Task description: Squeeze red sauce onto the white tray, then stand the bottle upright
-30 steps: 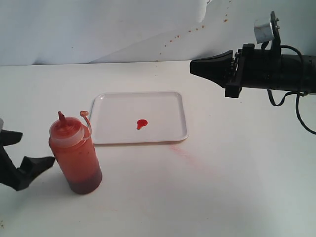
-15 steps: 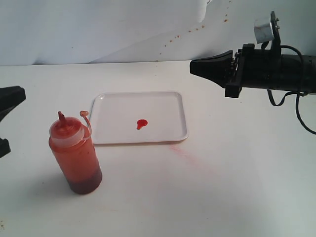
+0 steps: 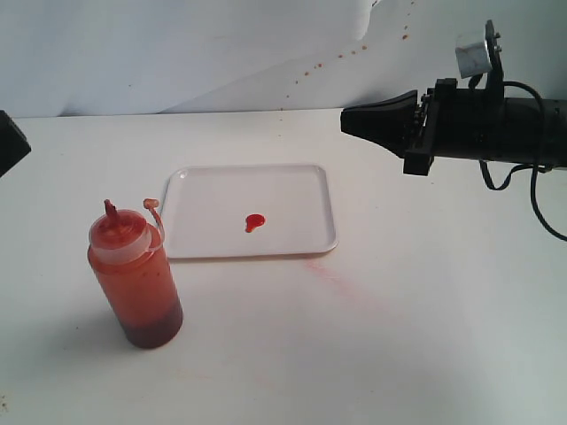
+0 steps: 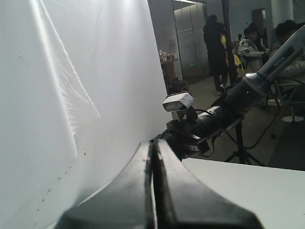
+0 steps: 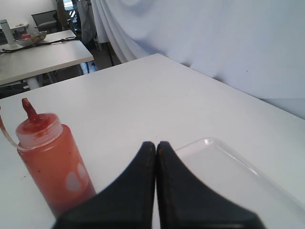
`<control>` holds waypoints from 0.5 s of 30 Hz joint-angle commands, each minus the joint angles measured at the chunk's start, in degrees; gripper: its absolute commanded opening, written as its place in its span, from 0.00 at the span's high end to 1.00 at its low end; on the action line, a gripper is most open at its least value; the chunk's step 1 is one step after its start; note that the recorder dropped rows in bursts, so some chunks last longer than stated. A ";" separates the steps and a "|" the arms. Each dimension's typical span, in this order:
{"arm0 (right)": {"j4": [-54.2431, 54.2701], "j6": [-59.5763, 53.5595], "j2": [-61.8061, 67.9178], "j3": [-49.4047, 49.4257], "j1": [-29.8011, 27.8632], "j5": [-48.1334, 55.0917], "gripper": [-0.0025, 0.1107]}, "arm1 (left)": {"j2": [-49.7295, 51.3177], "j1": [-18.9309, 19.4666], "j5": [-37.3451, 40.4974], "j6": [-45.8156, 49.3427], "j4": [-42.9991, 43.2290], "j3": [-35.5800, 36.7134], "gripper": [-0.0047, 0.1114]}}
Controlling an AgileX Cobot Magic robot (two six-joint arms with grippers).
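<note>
i see the bottle (image 3: 135, 274) standing upright on the table (image 3: 425, 319) at the near left, free of both arms and just beside the white tray (image 3: 292, 190). the red sauce (image 3: 255, 221) is a small blob near the tray's middle. my left gripper (image 4: 153, 145), at the far left edge, has its jaws pressed together on nothing. my right gripper (image 3: 347, 119) is likewise closed and empty, far right of the tray. a faint pink streak (image 3: 330, 271) marks the table by the tray's near right corner.

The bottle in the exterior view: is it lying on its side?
No, the bottle stands upright on its base beside the white tray.
</note>
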 commanded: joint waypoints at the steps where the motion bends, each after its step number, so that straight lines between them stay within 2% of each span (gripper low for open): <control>1: 0.35 -0.35 -0.54 -0.40 0.08 0.45 0.98 | -0.71 -0.17 -0.54 -0.86 0.24 -0.32 0.96; 7: 0.35 -0.35 -0.54 -0.40 0.08 0.45 0.98 | -0.98 -0.67 -0.54 -0.71 0.24 -0.32 0.96; 10: 0.35 -0.35 -0.54 -0.40 0.08 0.45 0.98 | -5.74 -2.23 -0.54 -0.71 0.81 -0.32 0.96; 15: 0.35 -0.35 -0.54 -0.40 0.08 0.45 0.98 | -16.74 -2.21 -0.52 -0.71 1.91 -0.32 0.96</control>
